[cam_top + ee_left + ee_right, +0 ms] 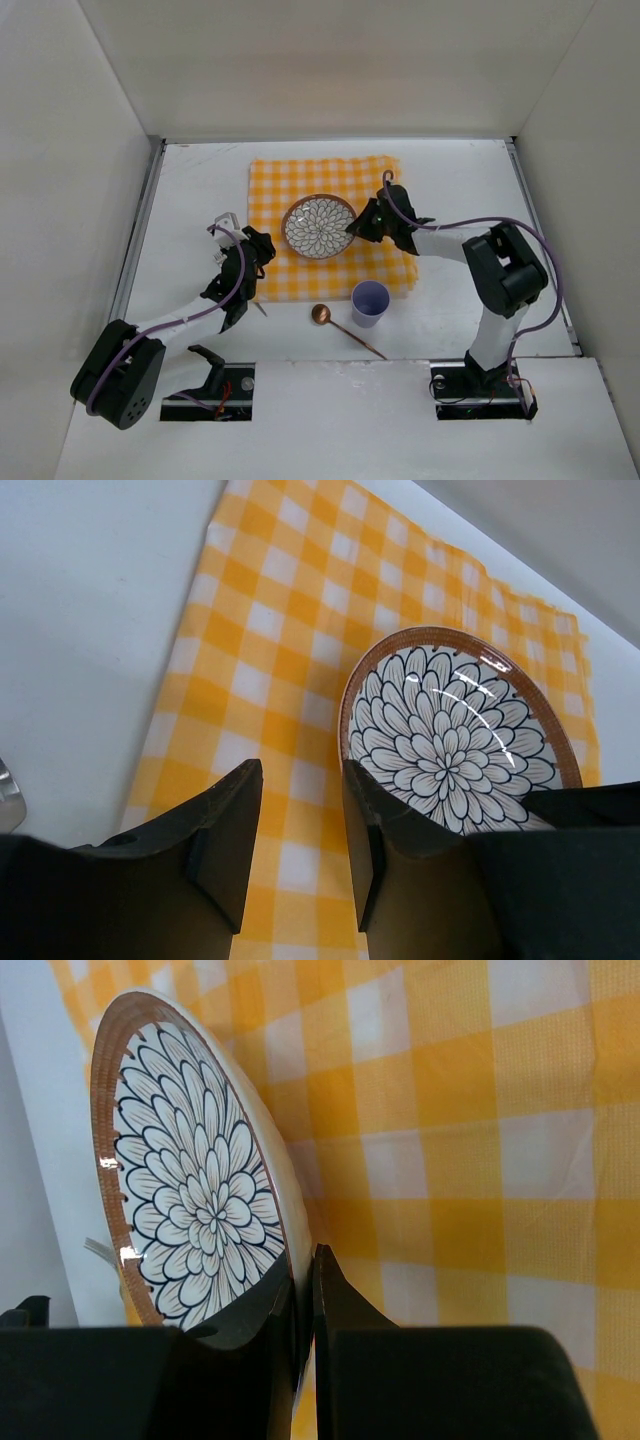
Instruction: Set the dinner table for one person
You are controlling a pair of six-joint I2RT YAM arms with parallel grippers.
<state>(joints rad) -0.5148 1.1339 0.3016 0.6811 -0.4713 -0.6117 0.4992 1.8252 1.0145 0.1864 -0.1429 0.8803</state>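
Note:
A flower-patterned plate with a brown rim (318, 226) lies on the yellow-and-white checked cloth (290, 180) on the white dinner table (190, 190). My right gripper (356, 228) is shut on the plate's right rim; the right wrist view shows the rim (190, 1180) pinched between the fingers (305, 1265) and the plate tilted over the cloth (480, 1140). My left gripper (263, 243) is open and empty above the cloth's left part (290, 610), its jaws (300, 775) just left of the plate (450, 730).
A lilac cup (369, 303) stands on the table in front of the cloth's right corner. A copper spoon (343, 328) lies to its left. A silver utensil tip (262, 311) shows under the left arm. White walls enclose the table.

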